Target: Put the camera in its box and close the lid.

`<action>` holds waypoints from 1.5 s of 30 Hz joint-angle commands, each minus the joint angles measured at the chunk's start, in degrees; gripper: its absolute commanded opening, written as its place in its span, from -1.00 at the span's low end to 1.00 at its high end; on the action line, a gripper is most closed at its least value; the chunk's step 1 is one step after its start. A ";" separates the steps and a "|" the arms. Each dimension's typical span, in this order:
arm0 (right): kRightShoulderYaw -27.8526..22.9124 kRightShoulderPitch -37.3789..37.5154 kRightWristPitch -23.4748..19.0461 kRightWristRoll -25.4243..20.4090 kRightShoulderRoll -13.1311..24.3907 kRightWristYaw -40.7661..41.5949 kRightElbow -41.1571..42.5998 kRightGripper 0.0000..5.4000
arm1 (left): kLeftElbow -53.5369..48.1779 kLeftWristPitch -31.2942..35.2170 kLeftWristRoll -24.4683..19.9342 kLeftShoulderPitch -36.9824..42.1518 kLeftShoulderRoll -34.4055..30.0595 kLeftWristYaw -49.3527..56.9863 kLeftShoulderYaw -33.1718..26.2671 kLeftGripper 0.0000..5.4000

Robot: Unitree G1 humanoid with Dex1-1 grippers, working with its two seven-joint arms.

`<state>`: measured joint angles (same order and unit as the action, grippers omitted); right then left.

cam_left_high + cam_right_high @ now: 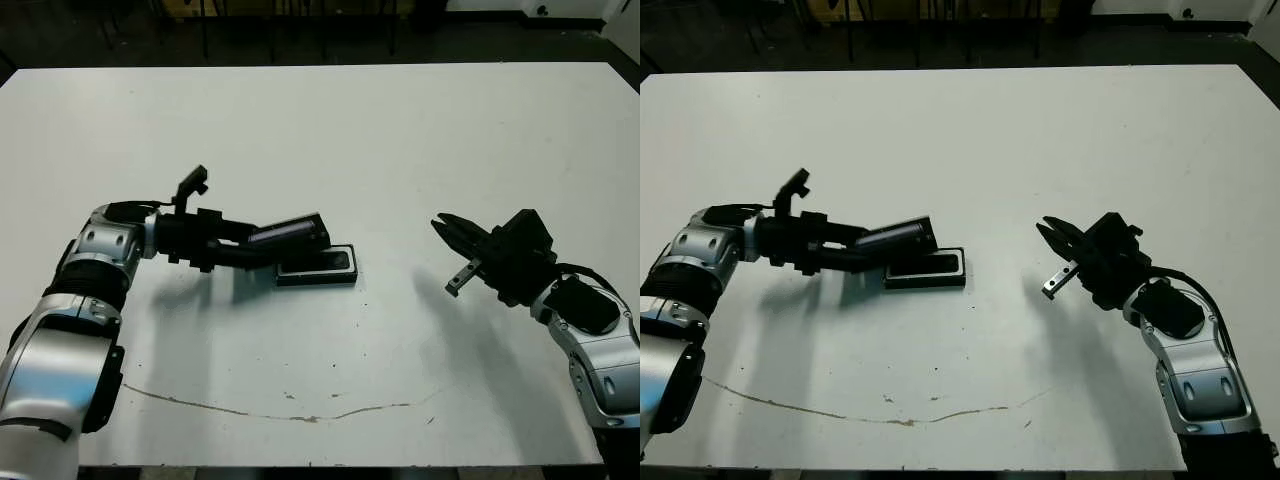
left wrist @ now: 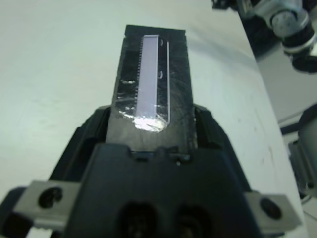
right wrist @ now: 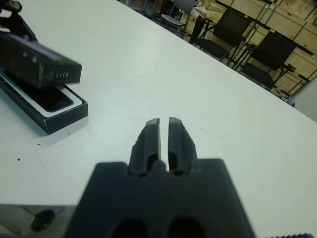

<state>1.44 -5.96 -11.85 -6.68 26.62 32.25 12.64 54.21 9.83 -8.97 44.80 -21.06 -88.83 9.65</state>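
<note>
Presently, on the white bench [image 1: 330, 140]:

Box [image 1: 317, 267]: shallow black tray with a white rim, lying flat near the bench's middle, a little toward 8 o'clock. Its inside looks dark in the right wrist view; the camera most likely lies in it, though I cannot make it out as a separate item.

Lid [image 1: 289, 233]: flat black cover with a shiny silvery-purple patch on top. Tilted, held above the box's 10 o'clock edge, overhanging the tray without covering it. The far end is raised; whether the near end touches the box I cannot tell.

Left gripper [image 1: 243, 246]: reaches in from 9 o'clock, clamped on the lid's near end, one finger [image 2: 89, 134] on each long side, as its wrist view shows.

Right gripper [image 1: 450, 240]: hangs over the bench at about 4 o'clock, well apart from the box, pointing past it. Its two fingers [image 3: 151, 139] stand pressed nearly together with only a thin slit between them, holding nothing.

Thin brownish line [image 1: 260, 410]: runs across the bench near the 6 o'clock edge.

Chairs [image 3: 223, 29]: beyond the far side.
</note>
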 commanded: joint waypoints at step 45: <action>-0.04 1.54 -0.57 0.37 0.67 0.57 0.61 -1.00 | 6.92 -7.83 11.62 2.66 13.48 2.44 11.61 0.02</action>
<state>1.41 -5.22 -12.39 -6.17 26.85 32.39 14.23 58.68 1.64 0.21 50.71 -13.29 -85.53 17.71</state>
